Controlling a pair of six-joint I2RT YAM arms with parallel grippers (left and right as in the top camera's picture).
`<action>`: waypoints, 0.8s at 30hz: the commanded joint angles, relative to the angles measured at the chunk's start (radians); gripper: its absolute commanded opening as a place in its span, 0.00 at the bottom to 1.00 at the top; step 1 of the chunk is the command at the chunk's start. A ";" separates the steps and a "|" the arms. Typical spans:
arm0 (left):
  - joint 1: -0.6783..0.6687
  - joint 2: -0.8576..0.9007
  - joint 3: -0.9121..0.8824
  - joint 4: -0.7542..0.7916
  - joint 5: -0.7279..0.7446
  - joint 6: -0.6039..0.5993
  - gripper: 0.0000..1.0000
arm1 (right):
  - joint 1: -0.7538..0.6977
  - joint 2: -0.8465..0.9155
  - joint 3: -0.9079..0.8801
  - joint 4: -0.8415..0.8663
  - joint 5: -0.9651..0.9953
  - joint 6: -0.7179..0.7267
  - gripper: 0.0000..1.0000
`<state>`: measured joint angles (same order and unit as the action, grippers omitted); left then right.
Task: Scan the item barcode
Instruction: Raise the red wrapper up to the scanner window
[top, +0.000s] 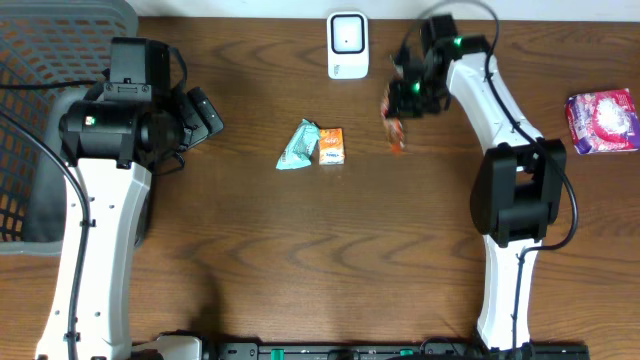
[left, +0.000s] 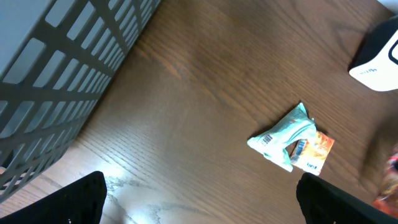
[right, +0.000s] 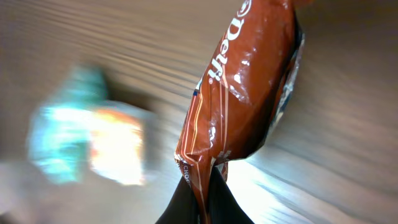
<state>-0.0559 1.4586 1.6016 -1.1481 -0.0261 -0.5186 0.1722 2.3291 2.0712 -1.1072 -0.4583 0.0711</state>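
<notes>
Brown wrapper (right: 249, 87) extends lengthwise from right fingers (right: 181, 209).

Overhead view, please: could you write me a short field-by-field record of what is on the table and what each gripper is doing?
right gripper: shut on brown wrapper
left gripper: open, empty, near basket
white scanner: far edge of table
mid-table: teal packet touching orange packet
right side: pink packet
</notes>
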 joint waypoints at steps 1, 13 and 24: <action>0.002 -0.002 0.004 -0.003 -0.009 0.013 0.98 | 0.000 -0.001 0.127 0.045 -0.328 -0.027 0.01; 0.002 -0.002 0.004 -0.003 -0.009 0.013 0.98 | 0.049 0.098 0.124 0.810 -0.610 0.448 0.01; 0.002 -0.002 0.004 -0.003 -0.009 0.013 0.98 | -0.011 0.165 0.126 1.006 -0.603 0.578 0.01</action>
<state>-0.0559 1.4586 1.6016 -1.1481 -0.0265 -0.5186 0.2085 2.5252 2.1876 -0.1085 -1.0401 0.6243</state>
